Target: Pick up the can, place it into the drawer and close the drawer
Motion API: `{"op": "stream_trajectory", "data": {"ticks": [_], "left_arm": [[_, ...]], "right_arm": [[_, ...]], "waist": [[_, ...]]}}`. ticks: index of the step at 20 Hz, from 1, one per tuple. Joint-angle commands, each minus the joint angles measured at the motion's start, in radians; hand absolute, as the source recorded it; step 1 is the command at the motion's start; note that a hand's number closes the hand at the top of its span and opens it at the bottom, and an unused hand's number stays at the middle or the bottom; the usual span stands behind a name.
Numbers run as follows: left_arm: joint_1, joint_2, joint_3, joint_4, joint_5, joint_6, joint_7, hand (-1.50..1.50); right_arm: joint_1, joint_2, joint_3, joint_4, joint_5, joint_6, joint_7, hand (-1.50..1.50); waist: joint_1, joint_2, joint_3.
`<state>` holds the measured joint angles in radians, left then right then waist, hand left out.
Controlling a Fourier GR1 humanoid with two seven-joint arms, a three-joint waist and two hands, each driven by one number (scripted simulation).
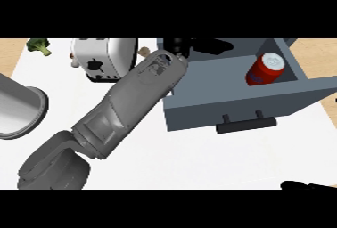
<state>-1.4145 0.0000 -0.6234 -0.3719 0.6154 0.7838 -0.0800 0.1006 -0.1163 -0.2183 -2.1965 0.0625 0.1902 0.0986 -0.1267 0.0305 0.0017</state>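
Two surfaces meet your eye: a white worktop (197,156) that fills most of the head view, and strips of pale wood along its left and right edges at the top. On the white surface you see a grey open drawer box (197,111) with a black bar handle (245,124) on its front wall, facing the lower edge of the view.

Your red cylindrical can with a white top (266,69) stands inside the drawer, in the right half, close to the right wall. It stands upright but looks tilted in the view, its long axis running from lower left to upper right, with the white top pointing to the upper right.

Your left forearm crosses the worktop from the lower left up to the drawer's back left corner. The left hand (179,46) shows only as a dark shape at the end of the forearm, over the drawer's far edge; you cannot tell how it is set. Your right hand (306,185) shows only as a black sliver at the lower right edge, and you cannot tell its state either.

Left of the drawer stands a white and chrome toaster (102,58). A green broccoli floret (39,45) lies in the top left corner, and a grey metal pot (16,109) sits at the left edge.
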Motion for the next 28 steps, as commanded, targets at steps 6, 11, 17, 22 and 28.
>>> {"op": "stream_trajectory", "data": {"ticks": [6,11,17,22,28], "left_arm": [[-0.008,0.000,0.020,-0.065,0.090,0.026,-0.030,-1.50],[-0.028,0.000,-0.017,-0.088,0.105,0.080,-0.029,-1.50],[0.008,0.000,-0.022,-0.102,0.105,0.074,-0.045,-1.50],[-0.045,0.001,0.034,-0.046,0.093,0.033,-0.021,-1.50],[0.005,0.051,0.020,-0.140,0.046,0.055,0.011,-1.50]], "right_arm": [[-0.056,-0.080,0.054,-0.017,0.199,0.006,-0.063,-1.50],[-0.099,-0.102,0.156,-0.002,0.410,-0.025,-0.066,-1.50],[-0.163,-0.160,0.213,0.131,0.637,-0.056,-0.081,-1.50],[-0.168,-0.141,0.327,0.256,0.844,-0.123,-0.091,-1.50],[-0.236,-0.105,0.341,0.488,0.983,-0.248,-0.106,-1.50]], "waist": [[0.028,-0.006,0.000],[0.046,-0.008,-0.001],[0.097,-0.018,-0.002],[0.119,-0.021,-0.002],[0.143,-0.029,-0.001]]}}
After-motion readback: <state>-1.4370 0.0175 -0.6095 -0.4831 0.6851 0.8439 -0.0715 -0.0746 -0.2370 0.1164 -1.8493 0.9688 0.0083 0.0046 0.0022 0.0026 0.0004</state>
